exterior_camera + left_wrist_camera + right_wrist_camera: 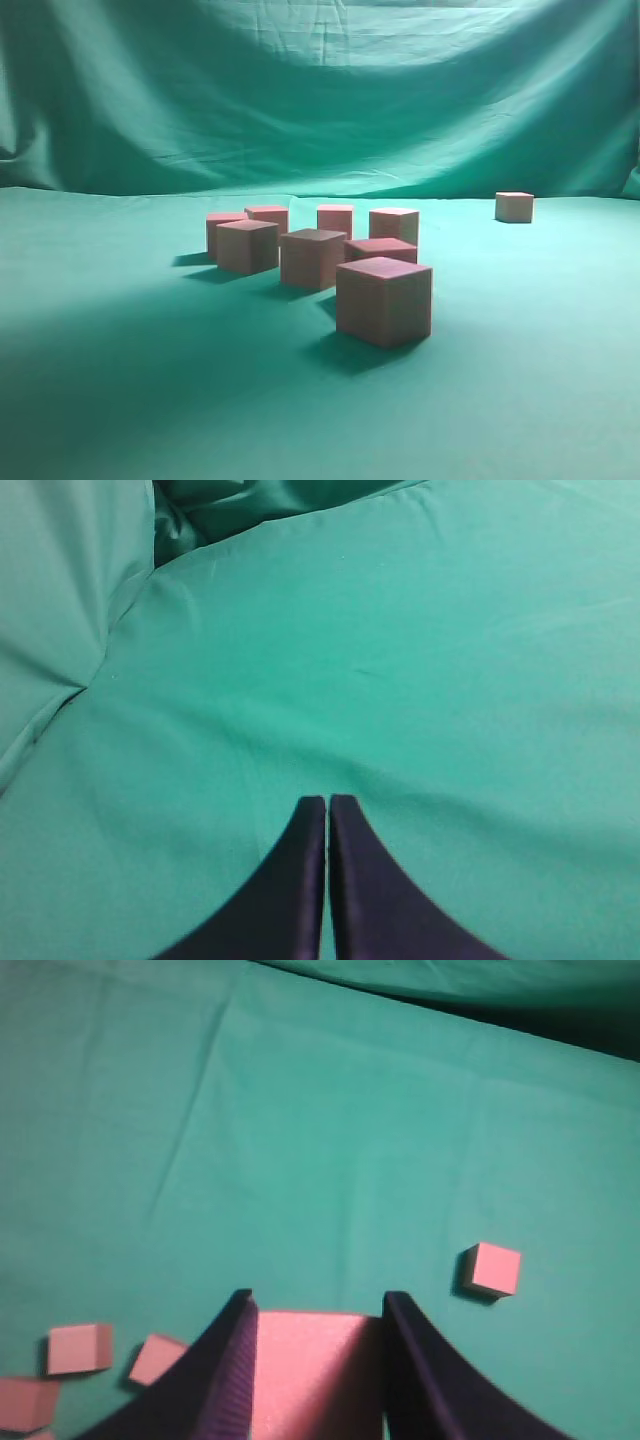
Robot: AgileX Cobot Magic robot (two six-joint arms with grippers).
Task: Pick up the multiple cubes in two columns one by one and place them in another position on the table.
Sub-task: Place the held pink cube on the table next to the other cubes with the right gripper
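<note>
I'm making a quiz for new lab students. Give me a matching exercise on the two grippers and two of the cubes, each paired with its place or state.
1 left gripper
2 right gripper
3 lone cube
4 front cube

A nearest the exterior camera
B shut, empty, over bare table
C far right, apart from the group
D shut on a cube

Pairs: 1-B, 2-D, 3-C, 4-A
</note>
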